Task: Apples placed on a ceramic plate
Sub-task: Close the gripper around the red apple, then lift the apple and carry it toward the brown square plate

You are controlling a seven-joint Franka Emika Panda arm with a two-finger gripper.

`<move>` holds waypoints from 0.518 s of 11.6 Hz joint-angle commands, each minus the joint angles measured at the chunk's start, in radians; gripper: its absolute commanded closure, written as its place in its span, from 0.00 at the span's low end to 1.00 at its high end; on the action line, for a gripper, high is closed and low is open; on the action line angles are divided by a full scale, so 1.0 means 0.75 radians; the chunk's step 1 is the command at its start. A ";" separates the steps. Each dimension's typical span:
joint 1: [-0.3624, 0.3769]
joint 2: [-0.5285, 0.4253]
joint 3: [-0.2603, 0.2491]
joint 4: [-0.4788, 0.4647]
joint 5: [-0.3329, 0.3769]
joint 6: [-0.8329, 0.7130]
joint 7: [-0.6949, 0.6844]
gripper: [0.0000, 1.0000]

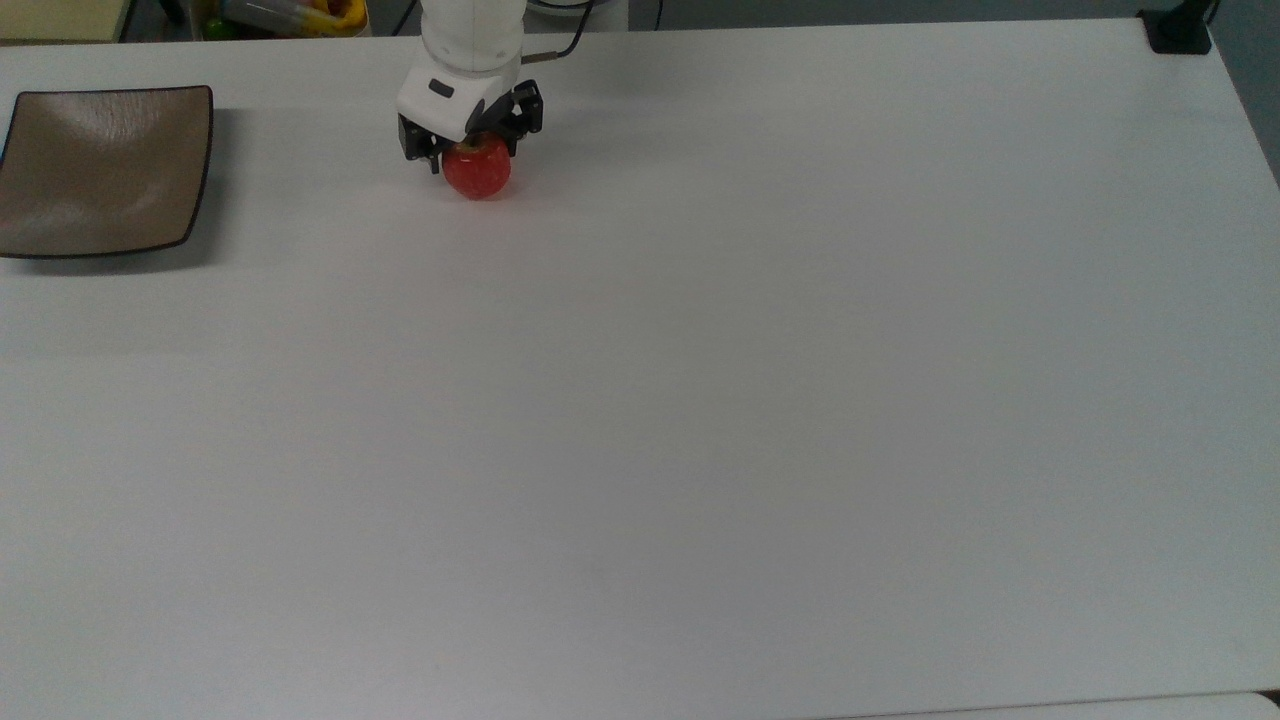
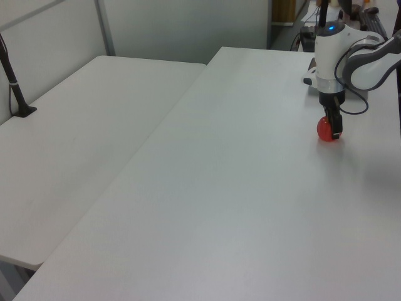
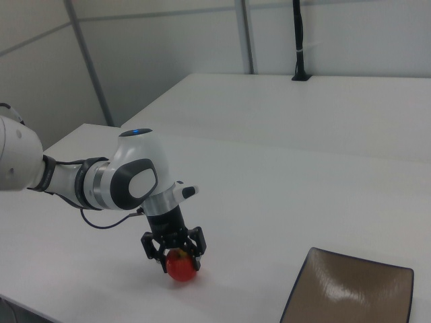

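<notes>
A small red apple (image 1: 478,176) rests on the white table (image 1: 700,400) near its far edge in the top view. My gripper (image 1: 474,158) has come down over the apple, open, with one black finger on each side of the fruit and its top hidden under the hand. The left view has the apple (image 2: 324,130) beneath the gripper (image 2: 334,128). From the right view the gripper (image 3: 180,260) straddles the apple (image 3: 182,270). The square taupe-brown ceramic plate (image 1: 100,170) lies well off at the top view's left, bare; it sits at the right view's lower right (image 3: 350,296).
A black post base (image 1: 1178,30) stands at the top view's far right corner. Coloured items (image 1: 290,15) lie behind the table's far edge. A second white table (image 2: 81,138) adjoins at the left view's left, with a black pole (image 2: 14,88) on it.
</notes>
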State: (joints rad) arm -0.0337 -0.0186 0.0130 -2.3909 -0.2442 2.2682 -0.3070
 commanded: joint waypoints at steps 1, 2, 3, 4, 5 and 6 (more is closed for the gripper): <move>0.002 0.008 -0.007 -0.005 -0.020 0.031 -0.014 1.00; 0.002 0.004 -0.007 -0.005 -0.020 0.025 -0.012 1.00; 0.002 -0.002 -0.007 0.003 -0.018 0.017 -0.002 1.00; 0.004 -0.020 -0.007 0.009 -0.014 0.007 0.004 1.00; 0.010 -0.047 -0.003 0.042 -0.008 -0.044 0.023 1.00; 0.018 -0.059 0.001 0.119 0.015 -0.152 0.027 1.00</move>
State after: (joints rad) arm -0.0340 -0.0231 0.0131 -2.3777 -0.2447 2.2681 -0.3048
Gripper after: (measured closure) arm 0.242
